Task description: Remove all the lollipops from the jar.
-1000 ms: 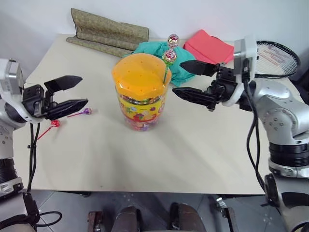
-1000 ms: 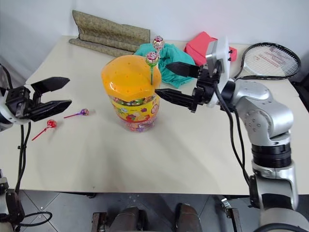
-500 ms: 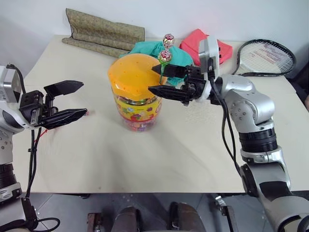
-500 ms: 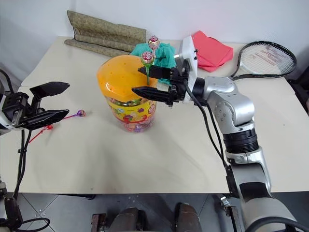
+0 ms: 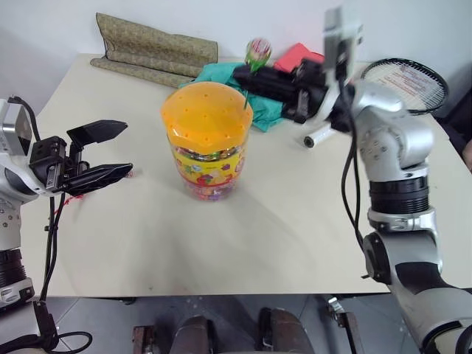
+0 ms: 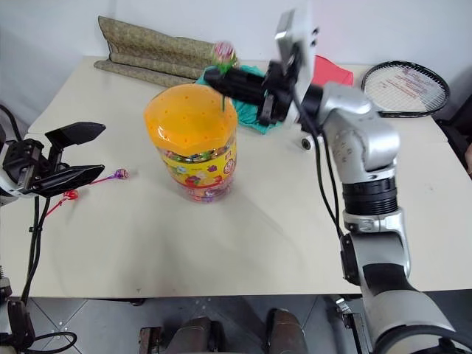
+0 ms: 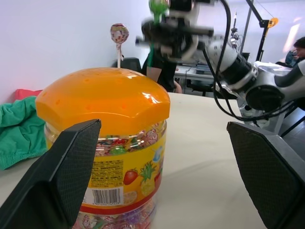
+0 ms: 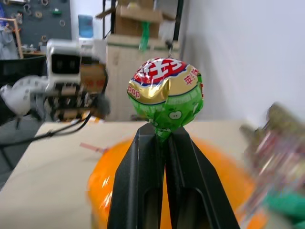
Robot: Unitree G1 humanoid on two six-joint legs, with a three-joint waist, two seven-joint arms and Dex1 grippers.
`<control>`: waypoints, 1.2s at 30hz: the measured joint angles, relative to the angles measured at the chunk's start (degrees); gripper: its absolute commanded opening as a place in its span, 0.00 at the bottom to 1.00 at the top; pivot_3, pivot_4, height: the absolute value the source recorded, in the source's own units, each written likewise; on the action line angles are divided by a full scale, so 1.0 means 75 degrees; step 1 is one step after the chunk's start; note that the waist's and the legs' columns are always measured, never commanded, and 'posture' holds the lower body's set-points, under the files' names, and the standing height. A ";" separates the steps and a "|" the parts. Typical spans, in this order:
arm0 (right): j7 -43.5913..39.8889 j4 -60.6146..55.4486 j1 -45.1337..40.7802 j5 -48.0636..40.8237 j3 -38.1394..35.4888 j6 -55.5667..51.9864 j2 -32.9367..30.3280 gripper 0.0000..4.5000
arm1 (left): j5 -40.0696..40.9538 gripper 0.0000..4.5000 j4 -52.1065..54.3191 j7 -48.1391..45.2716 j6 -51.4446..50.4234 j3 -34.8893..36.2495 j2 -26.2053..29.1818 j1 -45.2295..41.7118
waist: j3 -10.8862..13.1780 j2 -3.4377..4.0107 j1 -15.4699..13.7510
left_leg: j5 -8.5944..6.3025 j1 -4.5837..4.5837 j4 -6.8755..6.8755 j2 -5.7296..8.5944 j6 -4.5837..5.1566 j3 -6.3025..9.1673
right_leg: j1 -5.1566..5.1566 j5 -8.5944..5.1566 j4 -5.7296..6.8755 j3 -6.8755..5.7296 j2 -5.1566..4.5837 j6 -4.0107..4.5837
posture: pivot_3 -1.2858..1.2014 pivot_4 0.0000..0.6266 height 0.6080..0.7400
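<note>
The jar (image 5: 207, 164) stands mid-table, a clear tub with a cartoon label and a domed orange lid (image 5: 206, 118). Just above the lid's far right edge, my right gripper (image 5: 242, 74) is shut on the green stick of a green-wrapped lollipop (image 8: 166, 93), whose stick end hangs free of the lid. A second lollipop (image 7: 119, 33) with a pinkish wrapper stands upright in the lid. A purple lollipop (image 6: 120, 174) and a red one (image 6: 70, 195) lie on the table to the jar's left. My left gripper (image 5: 109, 151) hovers open above them, empty.
Behind the jar lie a teal cloth (image 5: 221, 72), a red cloth (image 5: 293, 54) and an olive folded mat (image 5: 155, 46). A racket (image 5: 407, 82) rests at the back right. The table's near half (image 5: 243, 236) is bare.
My right gripper closed on the green lollipop's stick and rose, drawing the lollipop up out of the lid. The left gripper stayed where it was.
</note>
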State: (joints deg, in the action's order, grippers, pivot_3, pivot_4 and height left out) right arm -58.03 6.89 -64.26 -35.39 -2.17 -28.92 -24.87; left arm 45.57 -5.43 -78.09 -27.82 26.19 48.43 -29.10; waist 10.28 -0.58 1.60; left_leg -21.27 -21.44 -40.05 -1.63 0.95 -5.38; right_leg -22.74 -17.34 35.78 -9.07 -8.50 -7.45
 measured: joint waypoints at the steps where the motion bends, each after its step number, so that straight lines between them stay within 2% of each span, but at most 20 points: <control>1: 0.0114 -0.0041 -0.0095 -0.0033 -0.0171 -0.0072 -0.0141 0.01 | 0.0000 1.00 -0.0017 -0.0043 0.0000 -0.0041 0.0000 -0.0051 | 0.0000 0.0000 -0.0005 | 0.0000 0.0000 -0.0001 0.0000 0.0000 0.0001 | 0.0000 0.0000 0.0000 0.0000 0.0000 0.0000 | 0.52 0.24 1.00; 4: 0.0534 -0.0273 -0.0180 -0.0168 -0.0636 -0.0564 -0.0729 0.01 | 0.0003 1.00 -0.0109 -0.0146 0.0003 -0.0073 0.0021 -0.0254 | 0.0000 0.0000 -0.0007 | 0.0000 -0.0001 0.0001 0.0000 -0.0001 0.0001 | 0.0001 0.0000 0.0000 0.0001 0.0000 0.0000 | 0.52 0.24 1.00; 7: 0.0930 -0.0666 0.0151 -0.0262 -0.1081 -0.1486 -0.1839 0.01 | 0.0001 1.00 -0.0268 -0.0218 0.0002 -0.0111 0.0071 -0.0277 | 0.0000 0.0000 -0.0027 | -0.0001 -0.0001 0.0005 -0.0001 -0.0001 0.0006 | 0.0001 0.0000 0.0000 -0.0001 0.0000 0.0000 | 0.52 0.24 1.00; 9: 0.1196 -0.0971 0.0807 -0.0277 -0.1365 -0.2315 -0.2708 0.01 | 0.0000 1.00 -0.0293 -0.0222 -0.0003 -0.0126 0.0109 -0.0274 | 0.0000 -0.0001 -0.0054 | -0.0003 -0.0002 0.0007 -0.0001 0.0000 0.0005 | 0.0002 0.0000 -0.0002 0.0000 -0.0001 0.0000 | 0.52 0.24 1.00; 15: 0.1350 -0.1211 0.3386 -0.0031 -0.1471 -0.3770 -0.4177 0.01 | 0.0022 1.00 -0.0277 -0.0217 -0.0056 -0.0215 0.0187 -0.0318 | 0.0002 0.0004 -0.0039 | -0.0004 -0.0001 0.0007 -0.0002 0.0001 -0.0024 | 0.0001 0.0000 -0.0019 0.0005 -0.0002 0.0000 | 0.52 0.24 1.00; 19: 0.1683 -0.0810 0.4131 0.0299 -0.1456 -0.3885 -0.4162 0.01 | 0.0071 1.00 -0.0279 -0.0253 -0.0087 -0.0257 0.0188 -0.0434 | 0.0005 0.0010 -0.0004 | -0.0004 0.0002 0.0005 -0.0003 0.0000 -0.0039 | -0.0001 0.0000 -0.0021 0.0015 -0.0003 0.0000 | 0.52 0.24 1.00; 24: 0.2565 0.0677 0.4260 0.1229 -0.1193 -0.3570 -0.3739 0.01 | 0.0237 1.00 -0.0273 -0.0392 -0.0271 -0.0274 0.0210 -0.0484 | 0.0003 0.0010 -0.0009 | -0.0004 0.0005 0.0002 -0.0002 0.0000 -0.0041 | 0.0000 0.0000 -0.0021 0.0017 -0.0004 0.0000 | 0.52 0.24 1.00; 30: 0.2910 0.1681 0.4263 0.1763 -0.0976 -0.3302 -0.3512 0.01 | 0.0287 1.00 -0.0263 -0.0415 -0.0576 -0.0222 0.0660 -0.0441 | 0.0019 0.0037 -0.0013 | -0.0003 0.0003 0.0004 -0.0004 0.0000 -0.0037 | -0.0001 0.0000 -0.0021 0.0015 -0.0004 0.0000 | 0.52 0.24 1.00; 33: 0.2954 0.1704 0.4291 0.1841 -0.0998 -0.3266 -0.3510 0.16 | 0.0287 1.00 -0.0260 -0.0368 -0.0629 -0.0125 0.0846 -0.0225 | 0.0018 0.0039 -0.0011 | -0.0004 0.0003 0.0004 -0.0005 0.0000 -0.0036 | -0.0001 0.0000 -0.0022 0.0016 -0.0004 0.0000 | 0.52 0.24 1.00; 36: 0.2964 0.1486 0.4541 0.1791 -0.1175 -0.3332 -0.3496 0.36 | 0.0296 1.00 -0.0267 -0.0372 -0.0636 0.0108 0.0913 0.0050 | 0.0018 0.0039 -0.0028 | -0.0004 0.0001 0.0003 -0.0005 0.0000 -0.0033 | -0.0001 0.0000 -0.0022 0.0015 -0.0004 0.0000 | 0.52 0.24 1.00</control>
State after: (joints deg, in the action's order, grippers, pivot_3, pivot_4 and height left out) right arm -35.80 18.04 -30.20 -21.96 -10.98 -53.91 -51.09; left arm 47.78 -7.44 -80.88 -32.59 26.99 55.28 -28.72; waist 10.41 -0.29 1.39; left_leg -21.29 -21.43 -40.02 -1.67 0.95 -5.62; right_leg -22.75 -17.34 35.61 -8.96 -8.53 -7.45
